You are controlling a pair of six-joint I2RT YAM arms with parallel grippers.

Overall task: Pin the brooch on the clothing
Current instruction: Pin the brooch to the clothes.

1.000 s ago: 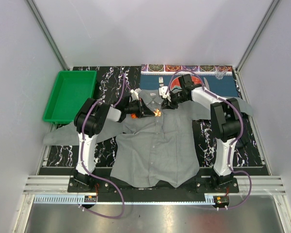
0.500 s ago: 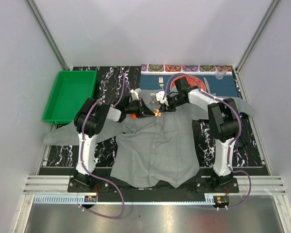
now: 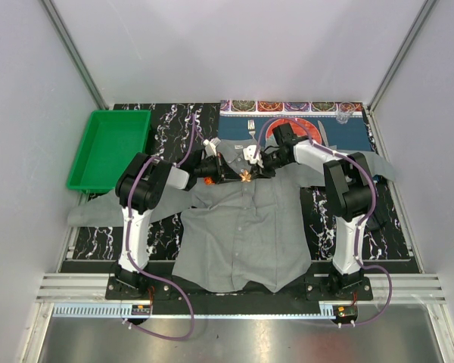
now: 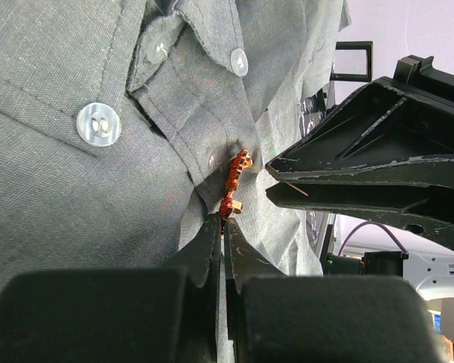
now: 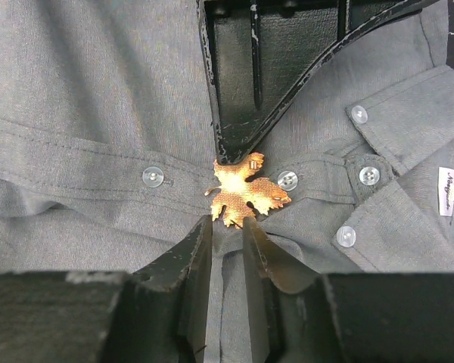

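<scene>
1 brooch [image 5: 244, 195] on shirt [image 3: 242, 234] placket | left pincer [image 4: 221, 223] clenched, touching it | right pincer [image 5: 223, 224] slightly parted, opposite

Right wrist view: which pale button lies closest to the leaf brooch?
The button just right of the brooch in this view, almost touching its tip; all others lie farther away.

grey shirt [image 3: 246, 227] lies spread on the black marbled mat [image 3: 170, 125], collar at the far end, sleeves out to both sides. left gripper [image 3: 237, 175] and right gripper [image 3: 253, 170] meet tip to tip just below the collar, small orange brooch [image 3: 244, 176] between them. jaw state unreadable here. green tray [image 3: 110, 147] far left, blue placemat [image 3: 356, 134] with fork [image 3: 251, 127] at the far end, right of centre.
</scene>
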